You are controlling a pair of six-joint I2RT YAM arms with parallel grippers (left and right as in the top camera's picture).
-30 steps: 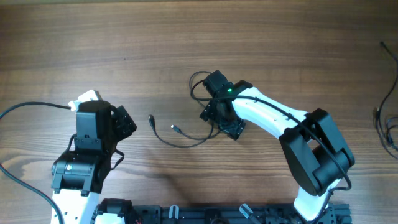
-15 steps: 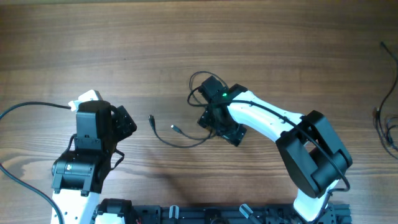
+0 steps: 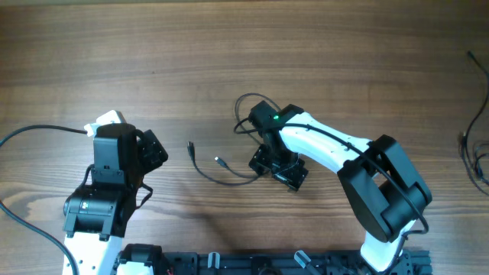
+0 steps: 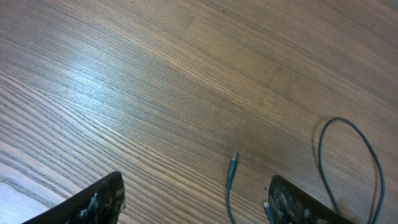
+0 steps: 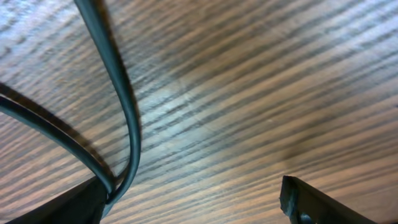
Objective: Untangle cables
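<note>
Left tool [image 3: 150,150] hangs well off to the left of the right tool [image 3: 278,163], raised high over the bare worktop [image 3: 229,46]. On its wrist cam the two fingers [image 4: 93,199] are spread wide with only wood and a bit of cord between them, so it's open and holding nothing.

The cables [image 3: 223,178] lie flat on the worktop between the two tools, much closer to the right tool. One silvery plug end [image 3: 190,145] is the piece farthest left of the right tool, and a second plug [image 3: 218,161] lies nearer to it. From those plugs the cord sags in a shallow curve that runs in under the right tool's left side. A loop of the same thin cord pokes out beyond the right tool, on the side away from the robot base.

Right tool's fingers are also wide apart, so open and not pinching anything. On its wrist cam two strands of cord sweep down and meet right against the inside of one finger [image 5: 68,208]. Can't tell whether they actually touch it. The rest of the gap is just wood grain.
</note>
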